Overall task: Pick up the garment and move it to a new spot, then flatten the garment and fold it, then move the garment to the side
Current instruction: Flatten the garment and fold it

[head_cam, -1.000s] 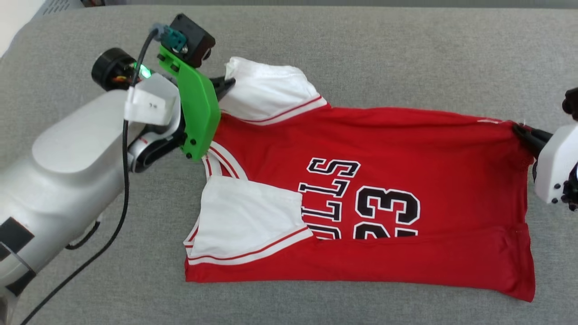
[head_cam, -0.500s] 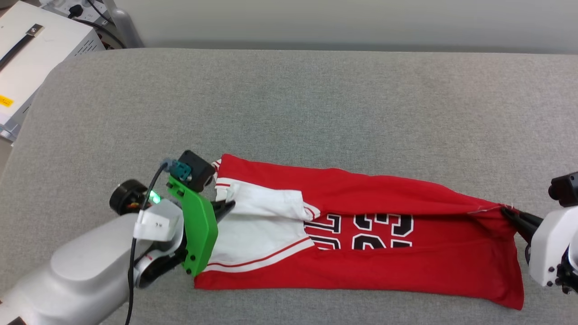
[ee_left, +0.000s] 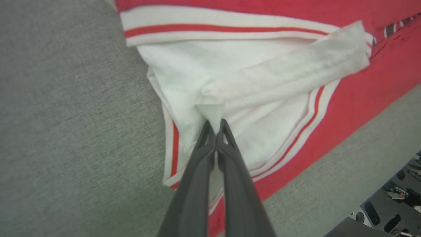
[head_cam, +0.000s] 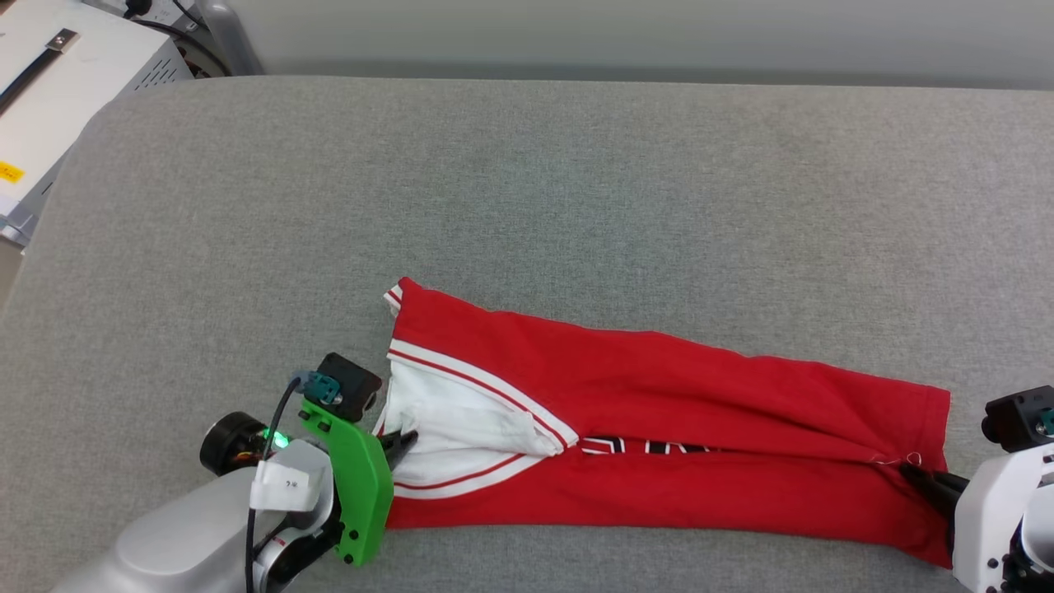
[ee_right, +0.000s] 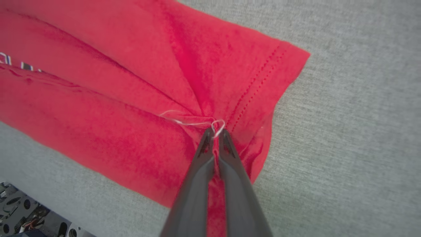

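The red jersey (head_cam: pixel 700 395) lies on the near half of the grey cloth-covered bench (head_cam: pixel 527 206), drawn out into a long narrow band that runs from the robot's left to its right. Its far long edge is folded toward the near one, so that red cloth covers most of the front and only a thin strip of the black, white-outlined lettering (head_cam: pixel 642 447) shows in the crease between the two layers. At the left end a white sleeve (head_cam: pixel 461 424) with red-and-white striped trim is bunched and partly doubled over itself. At the right end the stitched hem (head_cam: pixel 935 420) lies flat at its far corner and puckers toward the near side.

The left claw (head_cam: pixel 408 441) is pressed together, pinching a fold of the white sleeve; in the left wrist view the cloth rises into a small peak between its tips. The right claw (head_cam: pixel 910 473) is also pressed together, pinching gathered red cloth just inside the hem, where a loose white thread (ee_right: pixel 197 122) curls at its tips.

A green bracket (head_cam: pixel 350 486) sits on the left wrist. A white cabinet (head_cam: pixel 49 91) stands beyond the bench's far left corner.
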{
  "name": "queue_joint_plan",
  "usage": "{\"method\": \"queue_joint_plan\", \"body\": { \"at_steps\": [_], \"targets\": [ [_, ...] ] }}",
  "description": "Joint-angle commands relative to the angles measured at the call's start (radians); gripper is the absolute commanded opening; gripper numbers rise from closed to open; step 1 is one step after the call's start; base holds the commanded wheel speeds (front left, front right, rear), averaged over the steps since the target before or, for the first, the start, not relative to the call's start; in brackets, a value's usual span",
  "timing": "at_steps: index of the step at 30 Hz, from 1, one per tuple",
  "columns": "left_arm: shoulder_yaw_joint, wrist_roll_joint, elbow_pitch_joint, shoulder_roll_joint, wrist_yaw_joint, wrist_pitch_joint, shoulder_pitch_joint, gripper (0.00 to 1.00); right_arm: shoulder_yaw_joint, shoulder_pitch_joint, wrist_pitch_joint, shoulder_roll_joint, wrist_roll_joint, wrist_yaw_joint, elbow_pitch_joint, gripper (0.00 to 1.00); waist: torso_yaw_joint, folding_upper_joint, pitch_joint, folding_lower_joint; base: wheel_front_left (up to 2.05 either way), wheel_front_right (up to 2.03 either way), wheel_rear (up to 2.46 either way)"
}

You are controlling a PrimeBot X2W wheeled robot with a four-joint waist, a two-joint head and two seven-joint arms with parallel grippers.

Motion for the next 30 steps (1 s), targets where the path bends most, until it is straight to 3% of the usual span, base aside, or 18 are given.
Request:
{"method": "queue_joint_plan", "body": {
  "at_steps": [1,5,13,17,21,25,30],
  "targets": [
    [0.015,0.010,0.006,-0.005,0.016,-0.035,0.023,1.00,-0.004,0.018,0.009,0.000,0.009,-0.001,-0.012,1.00,-0.003,0.0040,-0.013,0.0000,0.00,0.00,0.00],
    [0.041,0.041,-0.001,0.000,0.065,-0.137,0.044,1.00,-0.043,0.031,0.001,-0.013,0.026,-0.001,-0.065,1.00,-0.004,0.0040,-0.042,0.0000,0.00,0.00,0.00],
    [0.121,0.089,-0.065,0.025,0.225,-0.325,0.088,1.00,-0.204,0.080,0.033,-0.054,0.124,-0.001,-0.196,1.00,0.002,0.0040,-0.072,0.0000,0.00,0.00,0.00],
    [0.204,0.147,-0.094,0.022,0.316,-0.377,0.115,1.00,-0.316,0.098,0.110,-0.055,0.182,-0.001,-0.170,1.00,0.014,0.0040,-0.065,0.0000,0.00,0.00,0.00],
    [0.319,0.236,-0.135,-0.006,0.376,-0.381,0.159,1.00,-0.364,0.104,0.189,-0.045,0.219,-0.001,-0.122,1.00,0.026,0.0040,-0.052,0.0000,0.00,0.00,0.00],
    [0.453,0.340,-0.179,-0.046,0.402,-0.381,0.236,1.00,-0.381,0.097,0.247,-0.013,0.240,-0.001,-0.072,1.00,0.041,0.0040,-0.035,0.0000,0.00,0.00,0.00],
    [0.581,0.451,-0.201,-0.114,0.388,-0.381,0.317,1.00,-0.374,0.073,0.278,0.039,0.252,-0.001,-0.009,1.00,0.063,0.0040,-0.011,0.0000,0.00,0.00,0.00]
  ]
}}
